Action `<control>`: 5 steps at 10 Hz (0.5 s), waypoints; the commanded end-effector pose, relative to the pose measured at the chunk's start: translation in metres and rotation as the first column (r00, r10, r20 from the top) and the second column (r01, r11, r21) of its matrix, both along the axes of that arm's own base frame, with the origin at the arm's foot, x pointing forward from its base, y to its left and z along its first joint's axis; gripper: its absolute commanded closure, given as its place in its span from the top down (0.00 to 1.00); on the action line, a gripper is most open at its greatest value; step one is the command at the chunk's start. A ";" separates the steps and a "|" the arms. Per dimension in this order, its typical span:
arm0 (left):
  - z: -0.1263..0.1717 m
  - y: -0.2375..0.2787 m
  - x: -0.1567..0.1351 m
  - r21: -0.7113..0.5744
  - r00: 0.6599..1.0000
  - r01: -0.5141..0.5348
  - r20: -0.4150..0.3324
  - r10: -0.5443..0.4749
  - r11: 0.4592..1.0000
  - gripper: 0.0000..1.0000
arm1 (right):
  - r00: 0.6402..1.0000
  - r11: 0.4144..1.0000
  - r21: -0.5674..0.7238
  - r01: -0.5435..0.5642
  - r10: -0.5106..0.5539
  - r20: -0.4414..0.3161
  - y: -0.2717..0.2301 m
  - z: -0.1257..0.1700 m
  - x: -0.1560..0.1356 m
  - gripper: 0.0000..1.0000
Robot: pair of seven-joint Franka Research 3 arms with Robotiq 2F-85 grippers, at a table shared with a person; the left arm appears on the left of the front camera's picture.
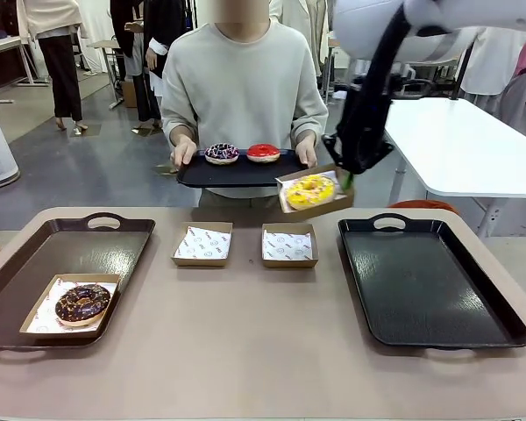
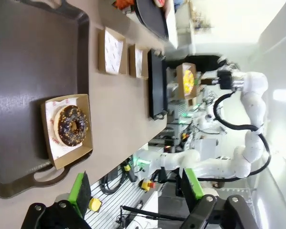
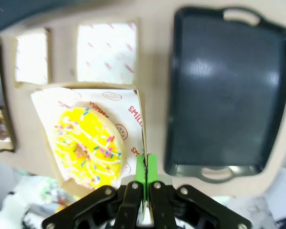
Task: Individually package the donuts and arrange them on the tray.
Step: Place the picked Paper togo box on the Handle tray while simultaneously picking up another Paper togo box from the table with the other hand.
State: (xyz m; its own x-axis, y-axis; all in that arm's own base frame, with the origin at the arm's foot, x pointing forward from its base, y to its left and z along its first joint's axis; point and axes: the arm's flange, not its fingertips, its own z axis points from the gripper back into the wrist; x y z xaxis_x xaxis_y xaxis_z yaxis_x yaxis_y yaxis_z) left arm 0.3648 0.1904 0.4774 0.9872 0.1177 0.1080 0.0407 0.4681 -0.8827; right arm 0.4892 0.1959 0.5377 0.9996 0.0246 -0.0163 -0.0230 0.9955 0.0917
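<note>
My right gripper (image 1: 344,180) hangs in the air at the far side of the table, shut on the edge of a paper-lined box (image 1: 326,200) that holds the yellow sprinkled donut (image 1: 311,190). In the right wrist view the green pads (image 3: 140,168) pinch the box wall, with the yellow donut (image 3: 88,145) just left of them. The chocolate donut (image 1: 81,303) lies in a box on the brown tray (image 1: 35,254) at the left. A person holds a small black tray (image 1: 237,173) with the purple-glazed donut (image 1: 221,153) and the red donut (image 1: 263,152). My left gripper (image 2: 136,191) stands open off to the left of the chocolate donut (image 2: 71,125).
Two empty paper-lined boxes (image 1: 202,244) (image 1: 289,245) sit side by side in the middle of the table. A black tray (image 1: 430,281) lies bare at the right, below and to the right of the held box. A white table (image 1: 473,145) stands behind it.
</note>
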 end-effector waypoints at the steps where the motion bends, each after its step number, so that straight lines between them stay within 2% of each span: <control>1: 0.036 -0.047 0.027 0.152 0.998 0.068 -0.018 -0.066 0.986 1.00 | 0.999 0.996 0.078 0.033 -0.033 -0.005 -0.061 -0.011 -0.037 0.01; 3: 0.048 -0.099 0.058 0.279 0.995 0.094 -0.055 -0.082 0.956 1.00 | 0.993 0.989 0.096 0.116 -0.115 -0.013 -0.099 -0.024 -0.069 0.01; 5: 0.048 -0.161 0.078 0.402 0.989 0.145 -0.078 -0.125 0.904 1.00 | 0.989 0.982 0.114 0.149 -0.149 -0.010 -0.123 -0.043 -0.098 0.01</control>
